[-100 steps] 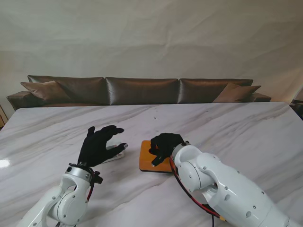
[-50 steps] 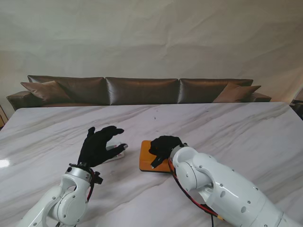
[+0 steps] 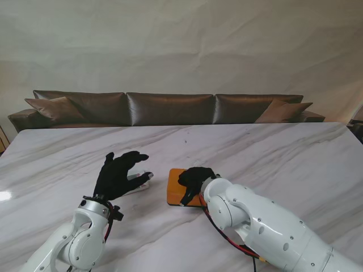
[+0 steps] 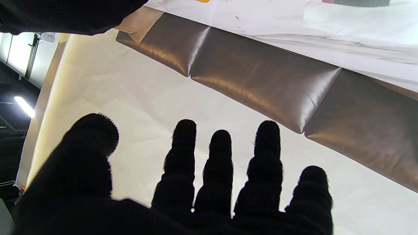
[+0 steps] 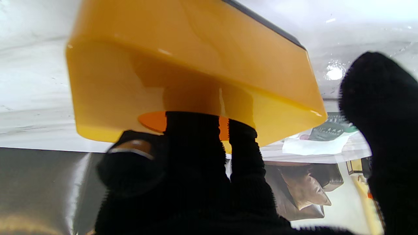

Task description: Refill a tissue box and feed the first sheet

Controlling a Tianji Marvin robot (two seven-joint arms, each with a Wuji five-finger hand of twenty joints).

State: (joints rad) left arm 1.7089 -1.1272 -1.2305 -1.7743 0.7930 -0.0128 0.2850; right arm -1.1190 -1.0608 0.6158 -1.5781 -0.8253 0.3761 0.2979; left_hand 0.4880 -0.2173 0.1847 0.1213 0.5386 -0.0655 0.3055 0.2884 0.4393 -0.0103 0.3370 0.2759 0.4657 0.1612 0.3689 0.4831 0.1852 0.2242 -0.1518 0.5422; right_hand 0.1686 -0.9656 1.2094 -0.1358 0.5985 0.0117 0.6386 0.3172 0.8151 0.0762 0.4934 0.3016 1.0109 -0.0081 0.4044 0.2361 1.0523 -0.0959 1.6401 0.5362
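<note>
An orange tissue box (image 3: 175,191) lies flat on the marble table (image 3: 272,153), just right of centre. My right hand (image 3: 194,179) rests on top of it with its fingers curled down. In the right wrist view the fingertips (image 5: 192,127) touch the orange tissue box (image 5: 183,58) at its oval slot, while the thumb (image 5: 378,98) stands off to the side. My left hand (image 3: 119,171) hovers open, fingers spread, over a white tissue pack (image 3: 139,184) left of the box. The left wrist view shows the spread fingers (image 4: 218,156) holding nothing.
A brown leather sofa (image 3: 170,107) runs along the table's far edge, with a pale wall behind it. My right forearm (image 3: 266,226) fills the near right of the stand view.
My right hand has moved straight down onto the box top, and its arm has come down with it. The left hand has stayed put.
</note>
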